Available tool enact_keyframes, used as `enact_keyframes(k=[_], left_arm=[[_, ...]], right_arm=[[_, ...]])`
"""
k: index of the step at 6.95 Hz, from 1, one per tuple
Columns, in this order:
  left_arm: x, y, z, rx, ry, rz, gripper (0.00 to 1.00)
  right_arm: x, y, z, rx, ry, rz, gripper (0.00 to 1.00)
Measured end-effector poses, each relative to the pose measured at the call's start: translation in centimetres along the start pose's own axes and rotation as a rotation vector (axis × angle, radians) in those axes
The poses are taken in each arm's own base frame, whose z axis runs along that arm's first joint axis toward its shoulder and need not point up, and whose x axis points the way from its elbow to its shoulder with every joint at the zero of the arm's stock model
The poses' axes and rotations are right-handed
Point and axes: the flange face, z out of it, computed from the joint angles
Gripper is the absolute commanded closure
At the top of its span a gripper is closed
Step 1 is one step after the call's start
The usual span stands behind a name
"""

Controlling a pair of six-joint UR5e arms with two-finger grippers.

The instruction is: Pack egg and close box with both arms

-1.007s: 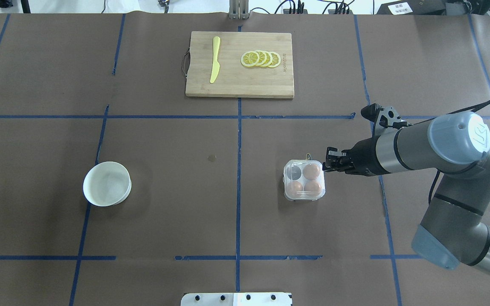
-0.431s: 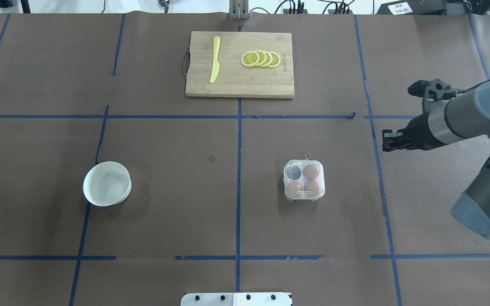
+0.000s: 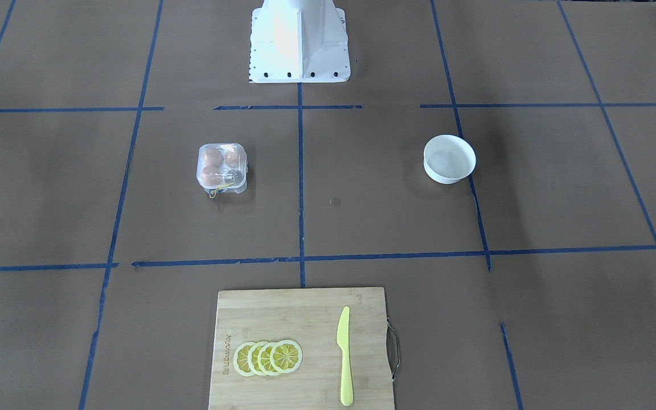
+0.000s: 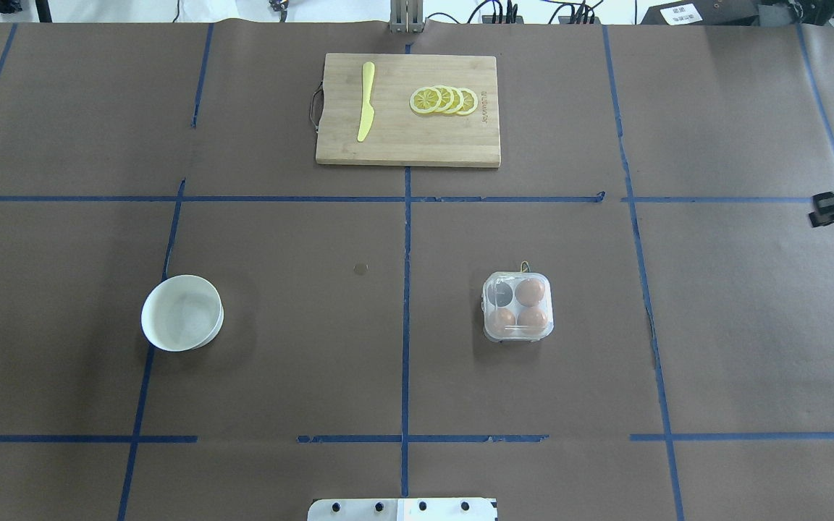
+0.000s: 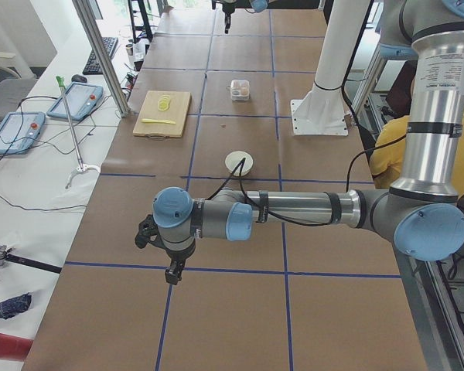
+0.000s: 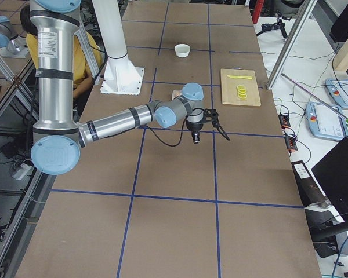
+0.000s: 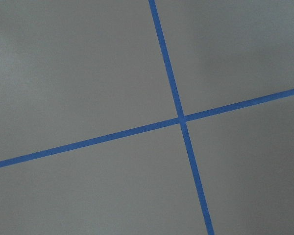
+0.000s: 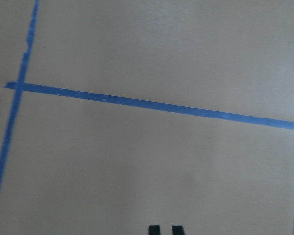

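Brown paper desk [image 4: 279, 376] with blue tape lines fills my screens, white pedestal base [image 3: 298, 40] at the robot's edge. Box [image 4: 517, 307] sits on the robot's right half, just right of the centre tape line, and I read its clear lid as down. Three eggs [image 4: 531, 291] show orange-brown through the plastic, each in its own cup; the far-left cup looks dark. A bit of yellow string [image 4: 525, 265] pokes out at the box's far side.

Right pincer [image 4: 833, 206] is at the very right edge of the overhead view, well apart from the box, nothing in it. On its wrist camera I get two black fingertips [image 8: 154, 229] at the bottom of the picture, drawn close with only a thin slit between them, over bare paper and tape. Right arm [image 6: 116, 121] reaches out low across the desk.

Left arm [image 5: 294, 207] stretches out at the other end, its pincer [image 5: 171, 280] pointing down over the paper. I see it from the side camera only, so I cannot tell how its fingers stand.

White bowl [image 4: 182, 315] sits on the robot's left half, well apart from the box. At the far edge lies the wooden cutting board [image 4: 402, 137], carrying a yellow knife [image 4: 365, 101] and a fan of lemon slices [image 4: 444, 100].
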Motion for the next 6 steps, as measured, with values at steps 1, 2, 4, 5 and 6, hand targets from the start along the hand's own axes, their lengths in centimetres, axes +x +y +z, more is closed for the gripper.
enact_keyframes(k=[1, 2, 4, 5, 6], left_arm=[[0.0, 0.0, 0.0, 0.000, 0.000, 0.000, 0.00], [0.0, 0.0, 0.0, 0.001, 0.000, 0.001, 0.00], [0.1, -0.1, -0.1, 0.003, 0.000, 0.003, 0.00], [0.1, -0.1, -0.1, 0.003, 0.000, 0.003, 0.00], [0.1, -0.1, -0.1, 0.004, 0.000, 0.004, 0.00]], right_arm=[[5.9, 0.5, -1.4, -0.029, 0.002, -0.035, 0.72], [11.1, 1.3, -2.3, -0.042, -0.011, -0.037, 0.69], [16.6, 2.6, -3.5, -0.044, -0.028, 0.009, 0.00], [17.3, 2.8, -3.7, -0.048, -0.029, 0.022, 0.00], [17.6, 3.1, -3.7, -0.052, -0.030, 0.029, 0.00]])
